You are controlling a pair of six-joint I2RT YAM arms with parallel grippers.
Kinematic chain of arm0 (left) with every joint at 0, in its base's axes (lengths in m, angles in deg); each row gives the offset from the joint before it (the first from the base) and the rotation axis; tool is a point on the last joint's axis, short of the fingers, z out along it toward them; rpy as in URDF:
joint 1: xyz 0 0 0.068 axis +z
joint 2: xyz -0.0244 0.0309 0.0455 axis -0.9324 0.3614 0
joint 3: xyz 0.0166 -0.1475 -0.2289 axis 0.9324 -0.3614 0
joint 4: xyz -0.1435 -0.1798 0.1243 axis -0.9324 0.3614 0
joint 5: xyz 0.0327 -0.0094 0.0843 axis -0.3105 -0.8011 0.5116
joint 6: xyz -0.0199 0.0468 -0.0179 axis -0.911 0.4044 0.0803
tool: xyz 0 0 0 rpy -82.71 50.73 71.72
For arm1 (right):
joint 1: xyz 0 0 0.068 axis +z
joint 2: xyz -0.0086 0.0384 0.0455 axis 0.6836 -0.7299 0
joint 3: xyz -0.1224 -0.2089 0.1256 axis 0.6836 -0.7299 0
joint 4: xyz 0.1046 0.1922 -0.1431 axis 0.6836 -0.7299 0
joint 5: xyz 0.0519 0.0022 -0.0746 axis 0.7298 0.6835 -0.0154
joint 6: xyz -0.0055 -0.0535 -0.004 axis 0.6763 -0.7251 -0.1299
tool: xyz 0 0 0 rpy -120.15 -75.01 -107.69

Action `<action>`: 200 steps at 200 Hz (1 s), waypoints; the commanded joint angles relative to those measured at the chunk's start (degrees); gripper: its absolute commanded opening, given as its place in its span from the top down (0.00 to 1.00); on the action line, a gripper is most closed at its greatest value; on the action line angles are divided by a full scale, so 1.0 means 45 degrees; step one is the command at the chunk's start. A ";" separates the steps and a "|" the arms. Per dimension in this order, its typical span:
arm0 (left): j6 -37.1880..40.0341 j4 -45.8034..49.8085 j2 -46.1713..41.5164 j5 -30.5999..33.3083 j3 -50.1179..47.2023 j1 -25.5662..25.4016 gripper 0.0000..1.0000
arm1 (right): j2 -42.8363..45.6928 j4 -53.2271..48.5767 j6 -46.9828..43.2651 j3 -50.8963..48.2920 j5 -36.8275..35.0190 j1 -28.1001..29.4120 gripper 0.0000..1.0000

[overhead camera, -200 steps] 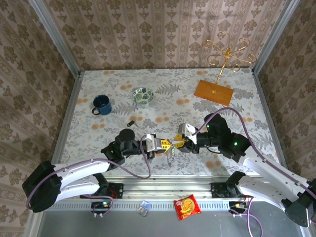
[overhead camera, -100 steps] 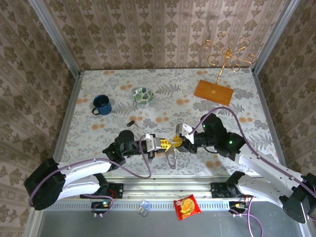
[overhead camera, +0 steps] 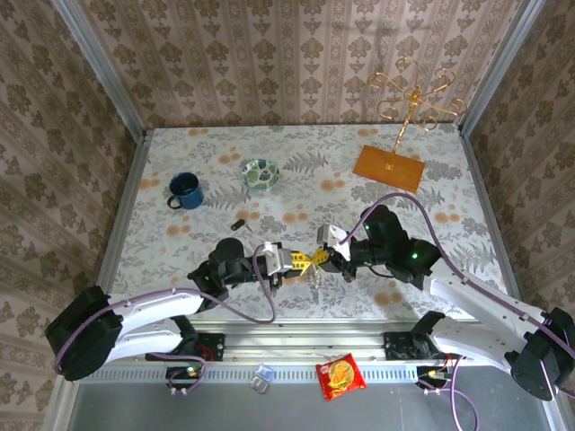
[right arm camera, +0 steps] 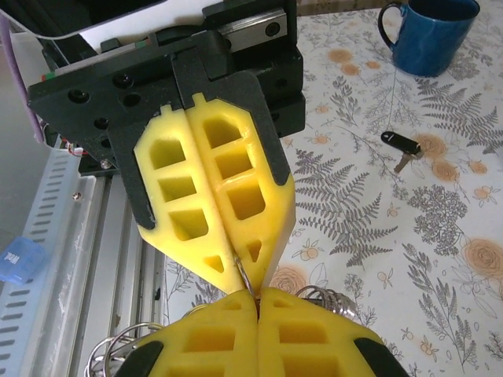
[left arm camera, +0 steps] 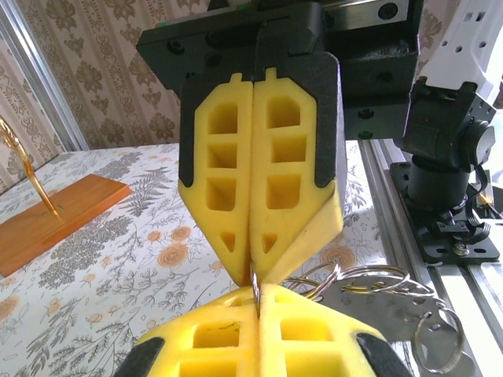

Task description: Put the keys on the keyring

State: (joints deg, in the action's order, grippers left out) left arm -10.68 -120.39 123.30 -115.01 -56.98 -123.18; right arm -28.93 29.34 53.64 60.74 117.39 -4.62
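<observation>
A blue mug (overhead camera: pixel 184 190) stands at the left of the table (overhead camera: pixel 296 153). Just right of it and nearer the arms, the dark key (overhead camera: pixel 238 224) lies flat, apart from everything else. Near the front edge, the left end effector (overhead camera: pixel 304 262) is fully closed, its yellow pads pinching a thin loop of the keyring (overhead camera: pixel 314 278), which hangs below. The right end effector (overhead camera: pixel 323 258) meets it tip to tip, also clamped tight on that loop. A gold wire stand (overhead camera: pixel 413 99) stands far right.
</observation>
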 commanded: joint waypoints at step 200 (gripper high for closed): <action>-0.0118 0.1734 -0.0662 0.0541 0.0544 -0.0102 1.00 | 0.0632 -0.2785 -0.1049 0.1192 -0.3187 0.1033 0.67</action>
State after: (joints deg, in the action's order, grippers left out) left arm -9.68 -106.82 121.45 -112.23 -53.64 -123.82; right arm -28.56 15.46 46.49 69.07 105.89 -0.01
